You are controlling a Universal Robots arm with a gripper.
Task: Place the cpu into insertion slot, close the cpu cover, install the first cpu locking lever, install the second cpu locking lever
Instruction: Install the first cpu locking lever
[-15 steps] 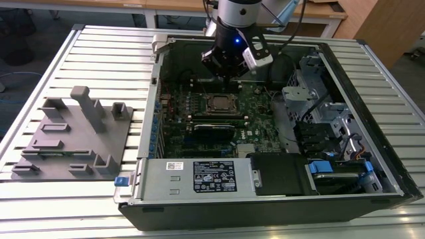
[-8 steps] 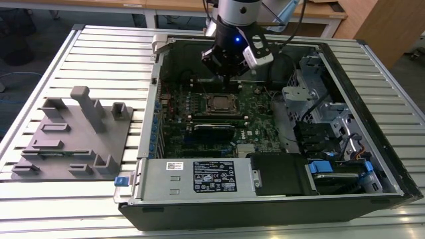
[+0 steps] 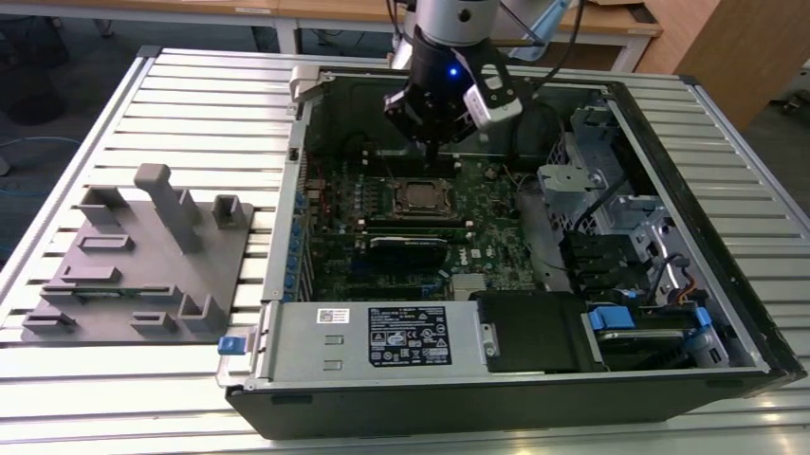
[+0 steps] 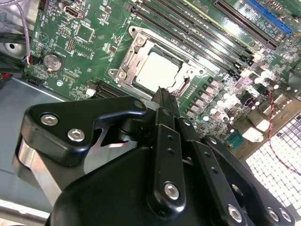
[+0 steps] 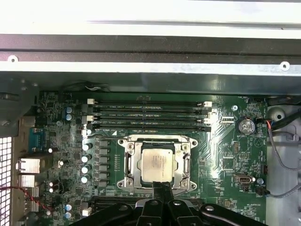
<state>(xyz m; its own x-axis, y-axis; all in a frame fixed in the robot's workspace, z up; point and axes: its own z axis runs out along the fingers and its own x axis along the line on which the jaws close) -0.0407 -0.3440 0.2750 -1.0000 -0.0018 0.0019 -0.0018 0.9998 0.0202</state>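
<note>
Silver-grey cpu [image 5: 158, 163] lies just beyond the tip of the pincer [image 5: 162, 187], whose fingers are pressed together, empty.

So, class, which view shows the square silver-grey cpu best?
The first wrist view: it faces the square silver-grey cpu head-on, nearly its whole top visible. The second wrist view shows it slanted, beyond the black gripper; the exterior view shows it small, below the arm.
</note>
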